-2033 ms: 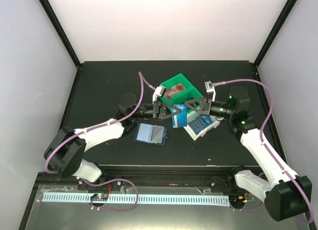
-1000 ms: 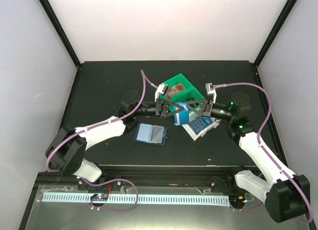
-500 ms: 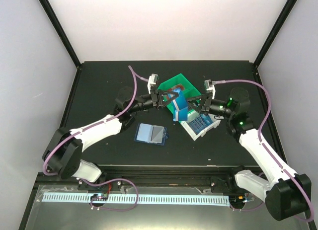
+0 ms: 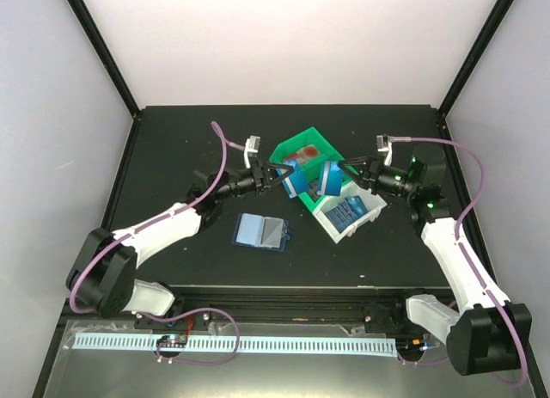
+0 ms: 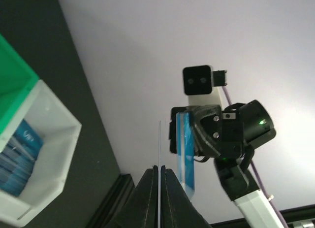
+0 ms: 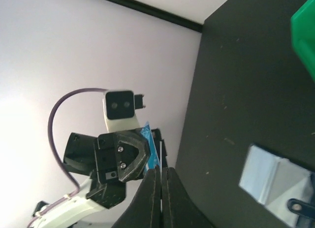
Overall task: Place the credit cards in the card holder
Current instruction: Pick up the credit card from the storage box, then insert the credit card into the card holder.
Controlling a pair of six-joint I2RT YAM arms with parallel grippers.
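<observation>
My left gripper (image 4: 279,176) is shut on a blue credit card (image 4: 295,180) and holds it in the air over the green bin (image 4: 307,149). In the left wrist view the card (image 5: 159,139) shows edge-on between the shut fingers (image 5: 150,188). My right gripper (image 4: 343,168) is shut on another blue credit card (image 4: 329,180), which also faces me in the left wrist view (image 5: 185,149). In the right wrist view this card is a thin edge (image 6: 161,156). The card holder (image 4: 260,232) lies open on the table below and left of both grippers, lighter blue pockets up.
A white bin (image 4: 337,229) to the right of the green bin holds several more blue cards (image 4: 348,211). Both bins sit at mid table under the grippers. The black frame posts and pale walls close in the back and sides.
The two grippers were together over the bins at one blue bundle. They have drawn apart and turned, the left going left and the right going right, each with a blue card.
</observation>
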